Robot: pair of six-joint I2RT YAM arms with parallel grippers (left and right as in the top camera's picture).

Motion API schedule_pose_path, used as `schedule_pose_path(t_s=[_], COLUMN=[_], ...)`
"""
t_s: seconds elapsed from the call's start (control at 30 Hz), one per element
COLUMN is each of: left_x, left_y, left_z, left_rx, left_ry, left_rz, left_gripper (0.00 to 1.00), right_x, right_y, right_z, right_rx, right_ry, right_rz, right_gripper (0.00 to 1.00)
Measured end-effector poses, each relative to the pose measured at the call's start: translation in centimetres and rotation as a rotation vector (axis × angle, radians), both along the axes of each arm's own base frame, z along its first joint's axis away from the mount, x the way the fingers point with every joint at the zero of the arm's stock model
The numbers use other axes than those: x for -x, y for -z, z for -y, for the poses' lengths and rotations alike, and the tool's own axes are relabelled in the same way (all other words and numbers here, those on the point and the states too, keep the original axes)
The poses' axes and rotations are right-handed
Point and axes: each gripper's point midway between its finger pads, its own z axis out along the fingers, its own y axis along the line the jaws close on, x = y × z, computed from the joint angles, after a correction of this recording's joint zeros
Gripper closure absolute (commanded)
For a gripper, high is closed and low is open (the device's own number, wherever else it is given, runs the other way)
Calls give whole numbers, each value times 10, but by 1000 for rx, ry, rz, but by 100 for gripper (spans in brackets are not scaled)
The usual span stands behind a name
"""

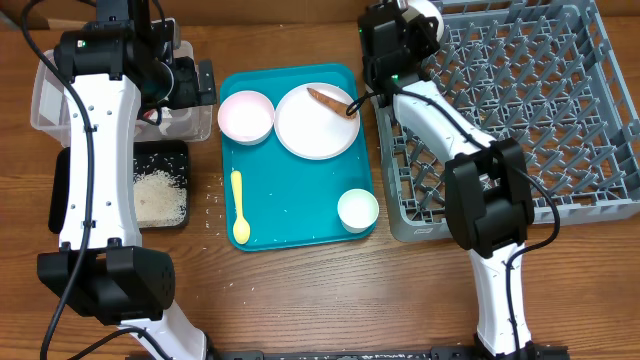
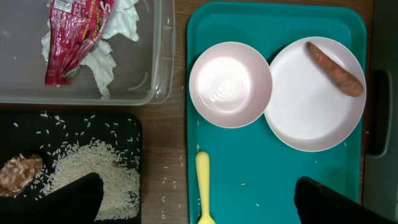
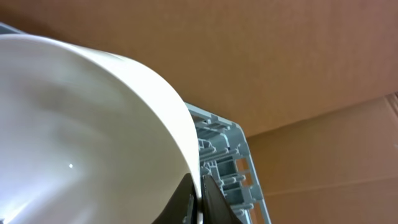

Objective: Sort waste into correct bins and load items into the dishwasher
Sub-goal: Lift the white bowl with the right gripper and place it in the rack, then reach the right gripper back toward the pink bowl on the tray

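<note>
the right claw (image 3: 199, 190) is pinched nearly shut on the thin rim of a white bowl (image 3: 87, 124), held tilted over the far left corner of the grey dish rack (image 1: 540, 110). with so slight a grip the bowl could slip, or land askew and tip out once released. that arm reaches far forward, wrist bent. the left claw (image 2: 200, 202) gapes wide and empty over the teal tray (image 2: 273, 180) edge, with the sausage (image 2: 334, 68) unsorted on the plate (image 2: 311, 118)

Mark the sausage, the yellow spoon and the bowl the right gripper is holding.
sausage (image 2: 334, 68), left wrist view, middle of its body.
yellow spoon (image 1: 238, 205), overhead view, middle of the handle.
white bowl (image 3: 93, 124), right wrist view, its curved wall.
</note>
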Motion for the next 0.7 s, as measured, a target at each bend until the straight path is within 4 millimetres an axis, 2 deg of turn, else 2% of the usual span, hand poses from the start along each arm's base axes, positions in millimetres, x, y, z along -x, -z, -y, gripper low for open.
schedule_pose_path(t_s=[0.13,0.37,0.6,0.7], left_x=[0,0,0,0], left_y=[0,0,0,0], left_z=[0,0,0,0], left_rx=[0,0,0,0], left_ry=[0,0,0,0], left_rz=[0,0,0,0], left_gripper=[0,0,0,0], right_x=[7,18,28,30], right_y=[5,-1,-7,-9], right_z=[-10,-33,-42,-53], right_rx=[31,65,97,86], right_ry=[-3,3,31,18], right_rz=[-33,-13,3,17], right_gripper=[62,39,32,29])
